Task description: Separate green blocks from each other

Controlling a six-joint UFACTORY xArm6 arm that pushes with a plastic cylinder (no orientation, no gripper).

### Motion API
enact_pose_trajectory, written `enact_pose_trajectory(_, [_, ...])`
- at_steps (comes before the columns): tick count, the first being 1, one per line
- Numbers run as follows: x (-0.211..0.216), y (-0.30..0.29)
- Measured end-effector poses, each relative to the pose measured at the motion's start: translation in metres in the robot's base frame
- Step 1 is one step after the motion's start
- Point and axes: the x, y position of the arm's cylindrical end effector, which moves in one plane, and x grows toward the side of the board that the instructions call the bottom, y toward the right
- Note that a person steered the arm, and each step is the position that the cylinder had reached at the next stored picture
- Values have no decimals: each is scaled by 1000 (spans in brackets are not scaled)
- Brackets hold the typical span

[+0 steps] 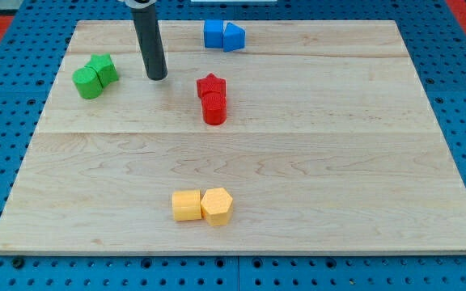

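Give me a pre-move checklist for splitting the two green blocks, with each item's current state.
1. The tip is on the wooden board, to the view's right of the green pair, apart from them: ok.
2. The green star-like block and the green rounded block are already separated: not ok, they touch.
3. The seam between the greens shows clearly enough to aim at: ok.
4. The straight path from the tip to the greens is free of other blocks: ok.
5. The red pair is out of the way, on the tip's far side from the greens: ok.
6. The greens have board left toward the view's left edge: ok, though they sit close to it.
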Motion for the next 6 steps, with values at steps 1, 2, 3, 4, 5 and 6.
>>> enact_pose_trajectory(1, [0,0])
enact_pose_trajectory(2, [0,1])
enact_pose_trajectory(3, [10,4])
enact_pose_trajectory(4, [31,-27])
enact_pose_trajectory(5, [49,-120])
enact_pose_trajectory(6, [53,-158])
